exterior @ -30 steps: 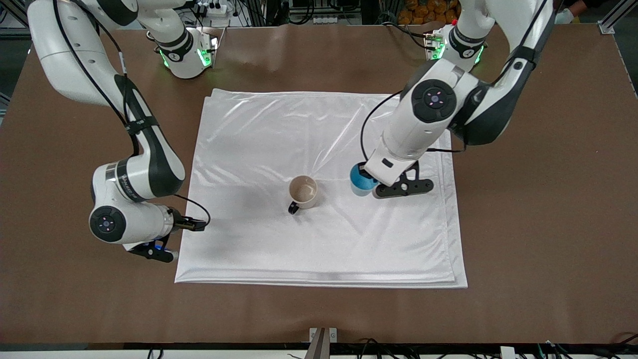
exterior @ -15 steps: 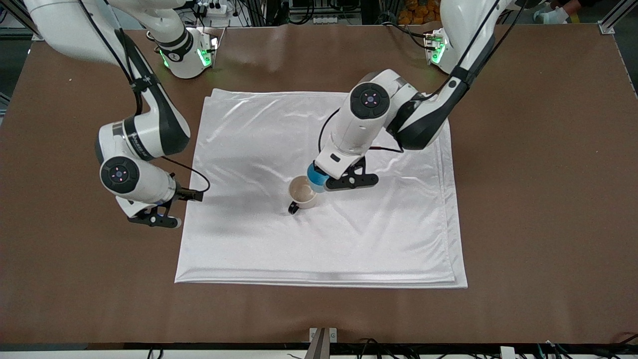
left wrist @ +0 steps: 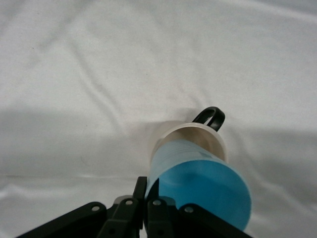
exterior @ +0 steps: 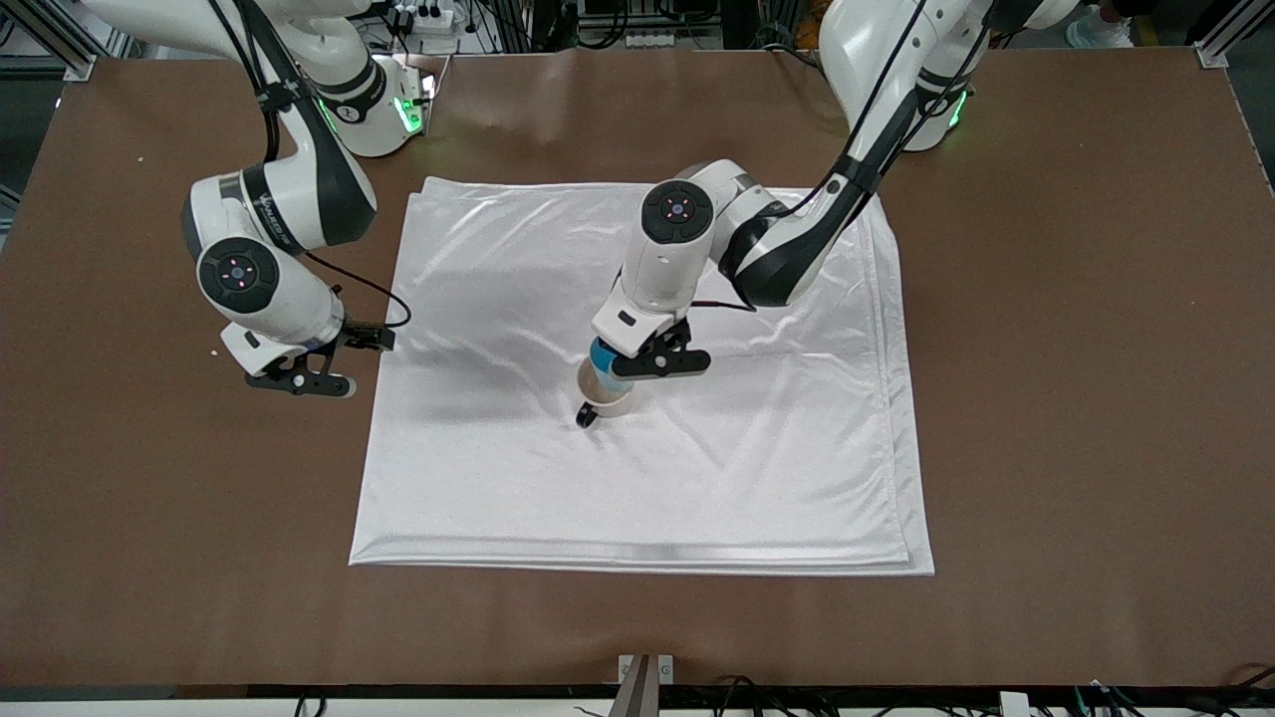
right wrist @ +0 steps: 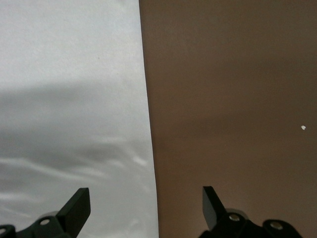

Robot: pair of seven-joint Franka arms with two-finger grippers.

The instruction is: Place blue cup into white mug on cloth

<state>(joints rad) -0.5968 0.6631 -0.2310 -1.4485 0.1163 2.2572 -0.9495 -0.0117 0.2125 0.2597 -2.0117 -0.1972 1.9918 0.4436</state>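
The blue cup is pinched by its wall in my shut left gripper, right over the white mug in the middle of the cloth. In the left wrist view the blue cup is tilted and its lower end meets the white mug's rim; the black handle shows beside it. My left gripper grips the cup's rim. My right gripper is open and empty, over the cloth's edge at the right arm's end.
The brown table surrounds the cloth on all sides. The right wrist view shows the cloth's straight edge against the bare table, with my open right gripper over that edge and a small white crumb.
My left gripper has carried the blue cup across the cloth toward the right arm's end and now holds it over the white mug. My right gripper has moved farther from the front camera along the cloth's edge.
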